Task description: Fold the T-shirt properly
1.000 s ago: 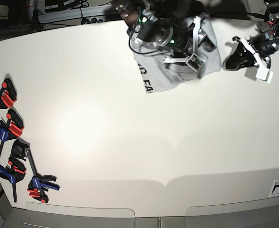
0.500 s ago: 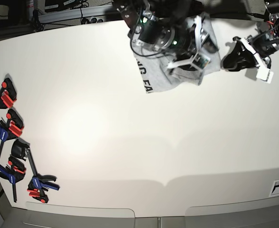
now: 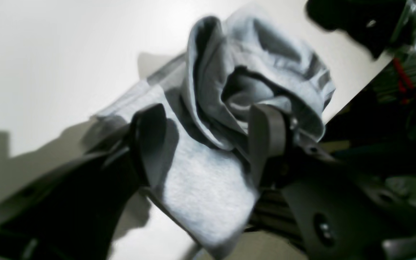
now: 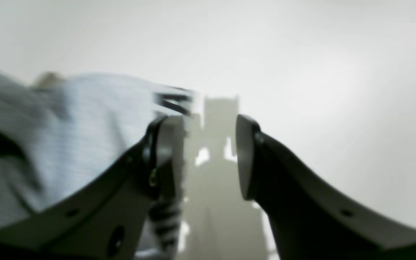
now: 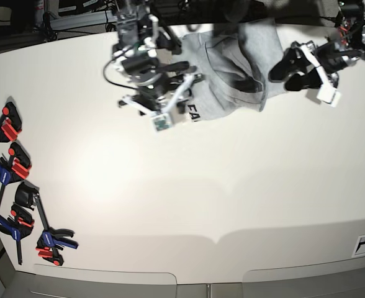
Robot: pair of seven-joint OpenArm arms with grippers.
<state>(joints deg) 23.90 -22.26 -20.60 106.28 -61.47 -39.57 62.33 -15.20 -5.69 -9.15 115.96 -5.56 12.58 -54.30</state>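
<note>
- On the left of the base view, your right arm's fingers (image 5: 170, 108) stand apart with nothing between them; they hang over the white surface (image 5: 201, 186) at the lettered edge of the shirt.
- The light heather-grey cotton T-shirt with dark block lettering (image 5: 232, 74) lies bunched near the surface's far edge, between the two arms, its print showing at the near-left edge.
- On the right, your left arm's fingers (image 5: 288, 69) are spread wide. In its wrist view grey cloth lies between the fingers (image 3: 267, 135), slack and not pinched.
- Progress, as a judgement: little is done. The shirt is a rumpled heap with deep folds, not spread flat, and no clean fold shows. Flattening and every fold remain.
- Against the earlier base frames: your right arm has swung from over the shirt to its left side, and your left arm has come in to the shirt's right edge.
- The blue-and-red clamps (image 5: 12, 180) at the far left lie as before.
</note>
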